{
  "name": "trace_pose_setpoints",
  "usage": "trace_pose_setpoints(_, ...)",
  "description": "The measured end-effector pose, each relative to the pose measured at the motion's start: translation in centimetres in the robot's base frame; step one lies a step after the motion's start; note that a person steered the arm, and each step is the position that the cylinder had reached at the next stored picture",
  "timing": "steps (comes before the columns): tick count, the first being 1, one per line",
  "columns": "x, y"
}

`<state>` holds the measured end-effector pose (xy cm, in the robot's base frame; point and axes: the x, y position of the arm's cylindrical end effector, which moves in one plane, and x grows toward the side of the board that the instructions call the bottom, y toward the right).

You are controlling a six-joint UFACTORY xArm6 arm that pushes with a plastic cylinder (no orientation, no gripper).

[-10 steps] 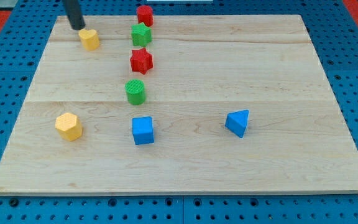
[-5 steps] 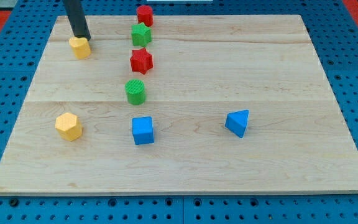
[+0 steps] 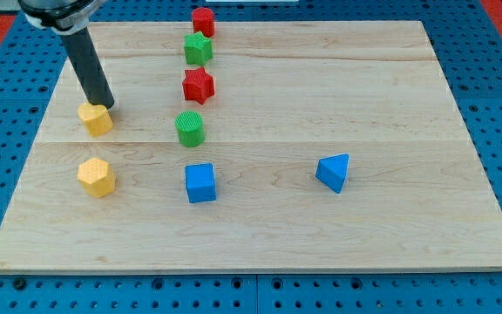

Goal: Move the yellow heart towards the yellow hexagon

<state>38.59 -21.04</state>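
Note:
The yellow heart (image 3: pixel 95 119) lies at the view's left on the wooden board (image 3: pixel 321 105). My tip (image 3: pixel 104 105) touches its upper right edge, with the dark rod rising up and left from there. The yellow hexagon (image 3: pixel 96 177) sits directly below the heart, a short gap apart.
A column of blocks stands right of the heart: a red block (image 3: pixel 202 21) at the top, a green star (image 3: pixel 198 48), a red star (image 3: pixel 198 85) and a green cylinder (image 3: pixel 190 128). A blue cube (image 3: pixel 200 183) and a blue triangular block (image 3: pixel 333 172) lie lower down.
My tip has pushed the yellow heart down and slightly left, from near the board's top left to just above the yellow hexagon. The other blocks have not moved.

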Motion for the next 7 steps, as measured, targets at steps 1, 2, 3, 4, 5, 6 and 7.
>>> trace_pose_setpoints(1, 1.7, -0.1)
trace_pose_setpoints(2, 2.5, -0.1)
trace_pose_setpoints(3, 2.6, 1.0)
trace_pose_setpoints(4, 2.8, 3.0)
trace_pose_setpoints(5, 3.6, 1.1)
trace_pose_setpoints(6, 4.2, -2.5)
trace_pose_setpoints(7, 4.4, -2.8)
